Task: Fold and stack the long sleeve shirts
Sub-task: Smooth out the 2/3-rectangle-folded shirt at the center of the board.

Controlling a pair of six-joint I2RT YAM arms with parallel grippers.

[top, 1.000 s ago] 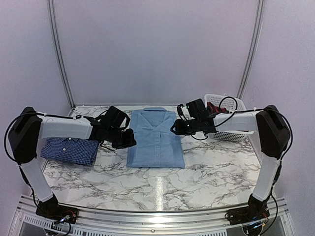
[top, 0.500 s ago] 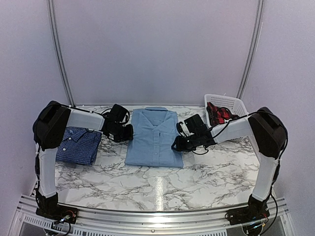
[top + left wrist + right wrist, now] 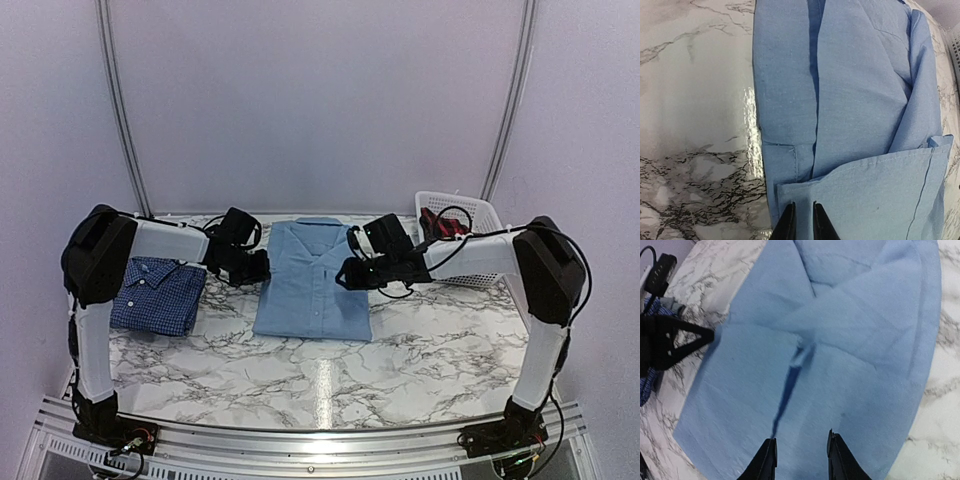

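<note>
1. Top external view: the light blue shirt [image 3: 312, 285] lies folded flat in the middle of the marble table [image 3: 420, 350], with its collar at the far end, away from the arm bases.
2. The dark blue checked shirt [image 3: 160, 295] is folded too. It lies at the table's left side, well apart from the light blue one, and the left arm crosses over its far edge in this view.
3. The left hand [image 3: 256, 268] is low at the left edge of the light blue shirt. In the left wrist view its fingers [image 3: 789, 222] are nearly together with only a thin slit between them, poised at a turned-up corner of the cloth. Whether any cloth is pinched I cannot tell.
4. The right hand [image 3: 347, 274] is over the right half of the same shirt. In the right wrist view its fingers [image 3: 765, 462] stand clearly apart, with nothing between them and blue cloth spread beneath.
5. A white basket [image 3: 470, 212] stands at the far right of the table, behind the right arm — it holds red and dark cloth.
</note>
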